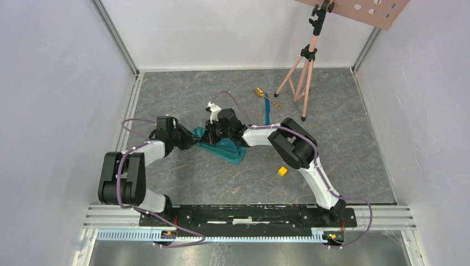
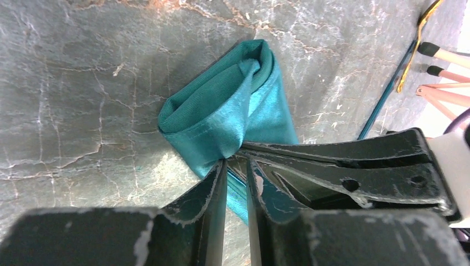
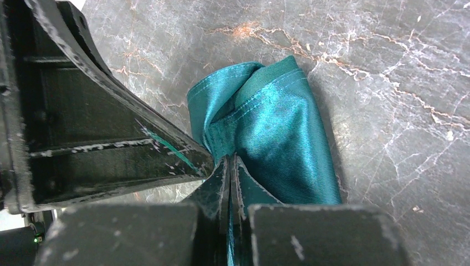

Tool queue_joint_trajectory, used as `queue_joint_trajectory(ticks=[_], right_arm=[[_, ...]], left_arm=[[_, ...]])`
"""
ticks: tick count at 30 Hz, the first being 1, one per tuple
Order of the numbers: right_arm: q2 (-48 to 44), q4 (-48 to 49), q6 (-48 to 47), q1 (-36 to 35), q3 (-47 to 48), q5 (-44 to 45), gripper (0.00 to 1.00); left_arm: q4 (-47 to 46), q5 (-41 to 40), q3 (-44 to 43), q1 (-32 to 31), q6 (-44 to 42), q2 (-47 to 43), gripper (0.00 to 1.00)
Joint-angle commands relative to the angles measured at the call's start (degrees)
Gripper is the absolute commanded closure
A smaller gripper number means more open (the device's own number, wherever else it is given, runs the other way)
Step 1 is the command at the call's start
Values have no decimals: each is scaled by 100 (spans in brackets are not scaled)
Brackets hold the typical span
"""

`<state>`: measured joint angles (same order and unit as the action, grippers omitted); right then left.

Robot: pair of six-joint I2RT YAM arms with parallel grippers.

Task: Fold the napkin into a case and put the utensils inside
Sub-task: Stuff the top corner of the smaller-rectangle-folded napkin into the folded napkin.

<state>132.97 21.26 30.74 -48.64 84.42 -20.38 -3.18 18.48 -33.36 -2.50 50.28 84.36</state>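
The teal-green napkin [image 1: 228,149] lies bunched and loosely folded in the middle of the table, between my two grippers. My left gripper [image 1: 192,139] is nearly shut on one end of it; in the left wrist view the fingers [image 2: 217,183] pinch the napkin [image 2: 221,111]. My right gripper [image 1: 214,137] is shut on the cloth right beside the left one; in the right wrist view its jaws pinch the napkin [image 3: 271,127]. The gold spoon [image 1: 259,92] and the blue knife [image 1: 267,114] lie behind, apart from the cloth.
A pink tripod [image 1: 302,72] stands at the back right, next to the utensils. A small yellow cube [image 1: 282,171] lies right of the napkin, near the right arm. White walls enclose the grey marbled table [image 1: 194,183].
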Motion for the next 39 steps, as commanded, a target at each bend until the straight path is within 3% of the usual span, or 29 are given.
queue_joint_trajectory(ticks=[1, 10, 14, 22, 29, 32, 36, 37, 39], right_arm=[[-165, -315, -224, 47, -196, 19, 100], [-70, -216, -136, 48, -177, -61, 100], [-74, -219, -137, 37, -180, -64, 100], [-130, -291, -156, -15, -163, -172, 100], [-802, -747, -686, -39, -171, -367, 99], [-1327, -1150, -1253, -41, -271, -362, 84], [-2028, -1752, -2445, -39, -716, 93, 48], [-2230, -1784, -2725, -39, -922, 252, 42], [-2537, -1836, -3239, -37, -1234, 470, 34]], left_arm=[[-27, -120, -92, 66, -151, -487, 74], [199, -326, -317, 163, -186, -495, 88], [-164, -337, -268, 163, -102, -218, 89], [-1115, 165, -452, 170, 180, 1166, 93], [-833, 32, -437, 180, -15, 1016, 94], [-730, 34, -446, 171, -94, 952, 94], [-520, 149, -572, 167, -200, 891, 93], [-456, 191, -587, 163, -211, 827, 91], [-297, 325, -672, 155, -212, 535, 73]])
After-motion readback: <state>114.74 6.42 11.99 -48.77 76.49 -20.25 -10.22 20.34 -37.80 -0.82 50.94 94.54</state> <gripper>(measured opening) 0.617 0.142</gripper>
